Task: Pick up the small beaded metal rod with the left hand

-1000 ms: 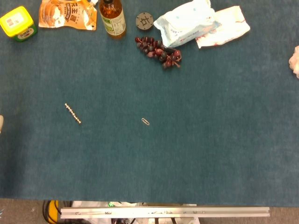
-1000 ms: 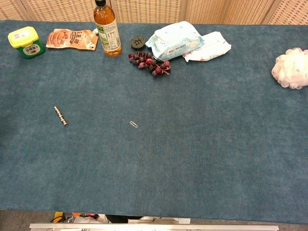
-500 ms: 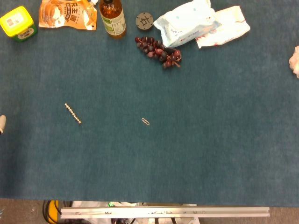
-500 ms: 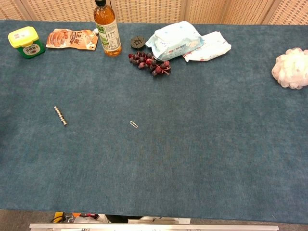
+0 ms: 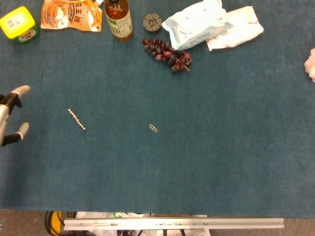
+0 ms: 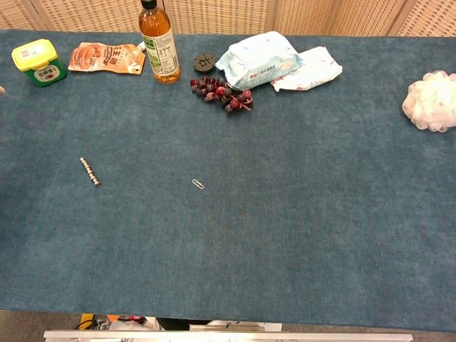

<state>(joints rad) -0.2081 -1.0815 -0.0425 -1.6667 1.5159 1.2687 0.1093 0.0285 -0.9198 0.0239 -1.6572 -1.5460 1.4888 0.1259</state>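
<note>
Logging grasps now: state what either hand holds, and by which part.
Nothing. The left hand is empty, fingers apart, off the beaded rod on the table. The right hand is out of view.

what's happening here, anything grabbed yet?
Nothing grabbed yet. The left robot hand is at the left edge of the head view, fingers apart and empty, apart from the small beaded metal rod, which lies flat on the blue felt table. A small metal paperclip lies to the rod's right. The right robot hand isn't in view.
</note>
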